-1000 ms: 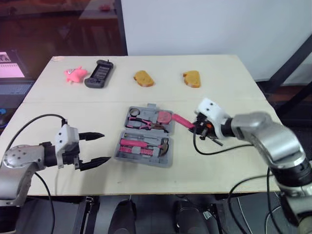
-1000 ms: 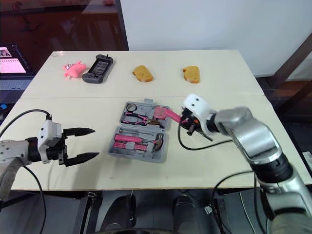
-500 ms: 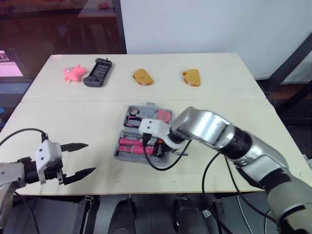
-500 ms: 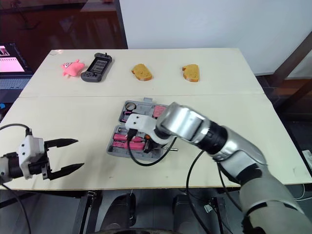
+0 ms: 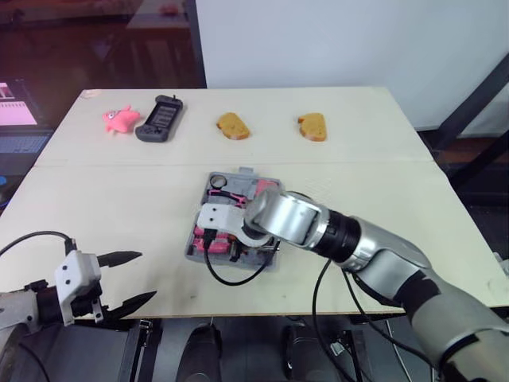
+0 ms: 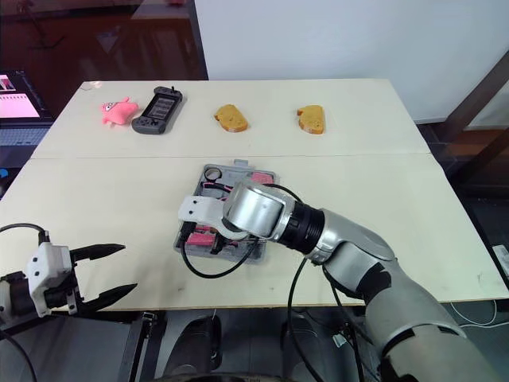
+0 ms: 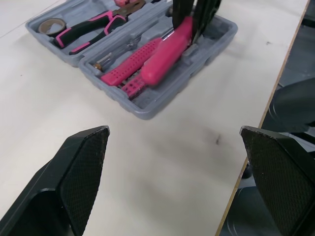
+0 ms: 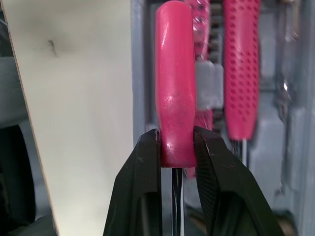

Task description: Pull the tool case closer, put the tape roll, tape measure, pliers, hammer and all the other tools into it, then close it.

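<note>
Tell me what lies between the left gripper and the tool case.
Only bare table. In the left wrist view the open left gripper faces the tool case across plain tabletop, nothing lying there.

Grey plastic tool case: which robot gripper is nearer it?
Right. The right gripper is over the grey plastic tool case, shut on a pink-handled screwdriver; the left gripper hovers open near the table's front edge, apart from it.

table (image 5: 382, 207) pale, seam across its middle | along far edge from left corner: pink toy (image 5: 121, 120), black handheld device (image 5: 160, 119) just beside it, bread slice (image 5: 234, 126), second bread slice (image 5: 313, 127) | centre, near half: grey tool case (image 7: 162, 101), open
</note>
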You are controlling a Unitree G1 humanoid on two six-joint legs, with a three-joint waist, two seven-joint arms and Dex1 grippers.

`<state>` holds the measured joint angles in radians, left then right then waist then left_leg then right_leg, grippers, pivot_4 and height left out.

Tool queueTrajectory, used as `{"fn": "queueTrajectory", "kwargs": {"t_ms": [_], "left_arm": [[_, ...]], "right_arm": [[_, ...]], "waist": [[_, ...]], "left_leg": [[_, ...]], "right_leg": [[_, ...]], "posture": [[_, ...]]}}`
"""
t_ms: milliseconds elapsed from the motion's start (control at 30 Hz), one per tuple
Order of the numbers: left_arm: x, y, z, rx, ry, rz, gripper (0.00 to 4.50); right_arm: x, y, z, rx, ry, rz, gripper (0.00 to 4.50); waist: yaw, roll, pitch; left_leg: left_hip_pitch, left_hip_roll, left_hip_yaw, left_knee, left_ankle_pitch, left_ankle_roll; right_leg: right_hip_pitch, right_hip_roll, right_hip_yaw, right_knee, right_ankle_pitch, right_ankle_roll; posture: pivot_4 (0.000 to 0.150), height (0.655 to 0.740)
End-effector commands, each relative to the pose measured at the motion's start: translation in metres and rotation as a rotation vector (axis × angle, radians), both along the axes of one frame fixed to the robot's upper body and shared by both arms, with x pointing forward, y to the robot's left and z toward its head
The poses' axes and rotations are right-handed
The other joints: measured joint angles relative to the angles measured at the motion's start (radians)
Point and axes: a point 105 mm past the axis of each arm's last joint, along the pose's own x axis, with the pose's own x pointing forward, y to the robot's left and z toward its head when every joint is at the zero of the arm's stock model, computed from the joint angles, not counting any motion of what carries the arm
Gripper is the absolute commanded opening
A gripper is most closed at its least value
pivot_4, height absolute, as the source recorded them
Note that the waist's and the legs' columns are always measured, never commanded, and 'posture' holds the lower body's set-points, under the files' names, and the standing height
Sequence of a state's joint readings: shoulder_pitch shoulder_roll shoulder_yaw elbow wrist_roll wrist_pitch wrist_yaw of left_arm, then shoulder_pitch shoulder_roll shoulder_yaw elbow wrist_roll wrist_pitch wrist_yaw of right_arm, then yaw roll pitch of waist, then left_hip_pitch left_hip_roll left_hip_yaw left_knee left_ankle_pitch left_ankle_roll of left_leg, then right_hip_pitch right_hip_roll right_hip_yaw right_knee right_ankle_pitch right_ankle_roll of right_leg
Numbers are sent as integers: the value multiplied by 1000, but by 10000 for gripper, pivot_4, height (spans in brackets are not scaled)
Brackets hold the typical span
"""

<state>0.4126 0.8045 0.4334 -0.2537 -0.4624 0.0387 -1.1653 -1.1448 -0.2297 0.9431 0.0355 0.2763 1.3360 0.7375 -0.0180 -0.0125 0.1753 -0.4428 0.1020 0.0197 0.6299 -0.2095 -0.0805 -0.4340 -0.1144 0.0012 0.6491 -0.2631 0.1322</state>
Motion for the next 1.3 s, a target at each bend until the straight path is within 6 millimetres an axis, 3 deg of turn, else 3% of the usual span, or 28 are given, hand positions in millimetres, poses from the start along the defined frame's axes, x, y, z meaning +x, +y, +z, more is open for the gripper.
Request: {"fn": "queueTrajectory", "kwargs": {"t_ms": [33, 833, 967, 1100, 1300], "left_arm": [[-1, 2, 10, 23, -47, 10, 45000], [-7, -1, 13, -20, -12, 48, 45000], [-6, -3, 12, -19, -8, 46, 45000], [-4, -2, 14, -36, -3, 47, 45000], [2, -3, 17, -43, -9, 37, 45000]], "right_arm": [[-2, 10, 3, 14, -29, 40, 3873], [6, 35, -6, 55, -16, 40, 3873], [12, 35, 1, 87, -10, -1, 24044], [2, 37, 24, 160, 46, 24, 44723], [-2, 21, 62, 376, 74, 45, 44723]], "waist": [[0, 0, 0], [-8, -1, -1], [-9, -1, 0], [-3, -1, 0], [7, -2, -1]], "left_leg": [[0, 0, 0, 0, 0, 0], [1, 0, 0, -1, 0, 0], [1, 0, 0, -1, 0, 0], [0, 0, 0, -1, 0, 0], [0, 0, 0, -1, 0, 0]], "right_leg": [[0, 0, 0, 0, 0, 0], [0, 0, 0, 0, 0, 0], [-1, 1, 0, 1, 0, 0], [-1, 1, 0, 0, 0, 0], [0, 0, 0, 0, 0, 0]], "posture": [[1500, 7207], [1500, 7207], [1500, 7207], [1500, 7207], [1500, 7207]]}}
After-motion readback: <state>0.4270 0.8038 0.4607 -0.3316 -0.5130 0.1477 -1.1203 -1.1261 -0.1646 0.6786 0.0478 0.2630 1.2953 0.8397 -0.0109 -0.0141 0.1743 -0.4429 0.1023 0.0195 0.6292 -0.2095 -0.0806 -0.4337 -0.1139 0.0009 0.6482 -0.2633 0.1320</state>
